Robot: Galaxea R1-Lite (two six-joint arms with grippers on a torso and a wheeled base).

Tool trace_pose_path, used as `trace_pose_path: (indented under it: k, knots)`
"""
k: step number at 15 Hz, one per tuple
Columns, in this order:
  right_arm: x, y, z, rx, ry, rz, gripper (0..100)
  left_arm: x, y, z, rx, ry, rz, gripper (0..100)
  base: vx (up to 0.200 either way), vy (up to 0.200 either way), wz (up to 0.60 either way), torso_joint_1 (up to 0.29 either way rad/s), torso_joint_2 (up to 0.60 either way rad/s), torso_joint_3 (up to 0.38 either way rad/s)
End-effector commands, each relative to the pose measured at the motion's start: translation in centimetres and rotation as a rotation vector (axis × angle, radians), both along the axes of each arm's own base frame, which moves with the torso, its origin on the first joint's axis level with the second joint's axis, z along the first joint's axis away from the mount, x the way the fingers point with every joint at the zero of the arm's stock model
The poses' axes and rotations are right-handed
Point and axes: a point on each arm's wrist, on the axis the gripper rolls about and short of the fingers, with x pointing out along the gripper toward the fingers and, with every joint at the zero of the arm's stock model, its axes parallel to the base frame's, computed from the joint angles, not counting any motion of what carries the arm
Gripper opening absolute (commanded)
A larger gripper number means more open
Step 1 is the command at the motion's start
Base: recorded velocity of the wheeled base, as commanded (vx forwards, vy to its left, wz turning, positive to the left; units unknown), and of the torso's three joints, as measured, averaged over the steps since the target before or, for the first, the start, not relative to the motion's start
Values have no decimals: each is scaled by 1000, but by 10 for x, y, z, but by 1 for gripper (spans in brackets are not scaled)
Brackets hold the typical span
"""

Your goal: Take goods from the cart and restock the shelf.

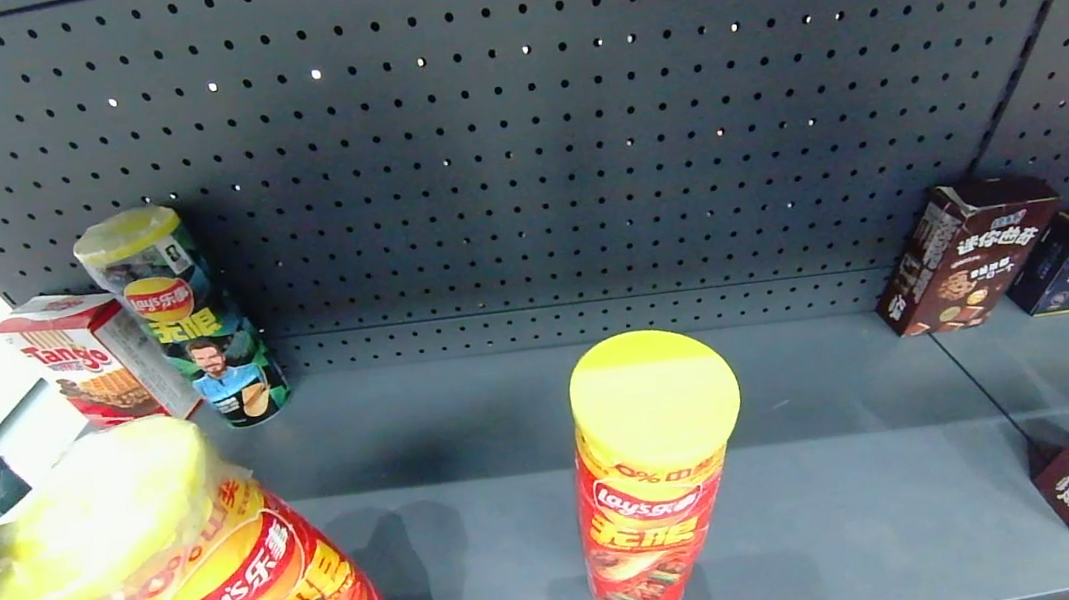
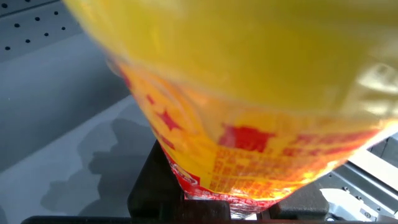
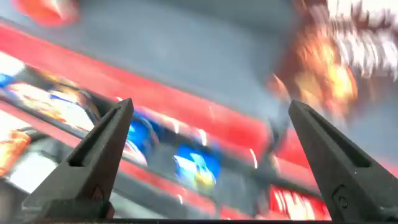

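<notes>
Gripping a tilted red chip can (image 1: pixel 173 573), the left pincer (image 2: pixel 227 202) holds it left of the upright red can (image 1: pixel 657 487) standing on the shelf (image 1: pixel 867 483). The right pincer (image 3: pixel 214 155) gapes wide, fingers far apart.

A shop is indicated. A grey metal shelf (image 1: pixel 865 464) backed by a perforated panel (image 1: pixel 516 141), as fitted in retail aisles, is stocked with packaged snacks: a red chip canister (image 1: pixel 652 488), a green chip canister (image 1: pixel 185 320), a wafer box (image 1: pixel 89 361) and brown biscuit boxes (image 1: pixel 967 256) at the right.
</notes>
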Motion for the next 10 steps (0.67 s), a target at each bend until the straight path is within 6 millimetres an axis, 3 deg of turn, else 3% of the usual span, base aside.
trace_pose_path:
  k: [1, 4, 7, 10]
  knots:
    - [-9, -3, -5, 42, -96, -79, 100, -1, 0, 2, -7, -11, -2, 0, 0, 0, 0, 0, 0, 0]
    - [-9, -3, -5, 29, -103, -91, 100, -1, 0, 3, -10, -16, -5, 0, 0, 0, 0, 0, 0, 0]
    - [-10, 2, -5, 56, -93, 146, 100, -1, -1, 4, -13, -20, -18, 0, 0, 0, 0, 0, 0, 0]
    - [-10, 1, -5, 192, -50, 47, 100, -1, -1, 5, -15, -21, -24, 0, 0, 0, 0, 0, 0, 0]
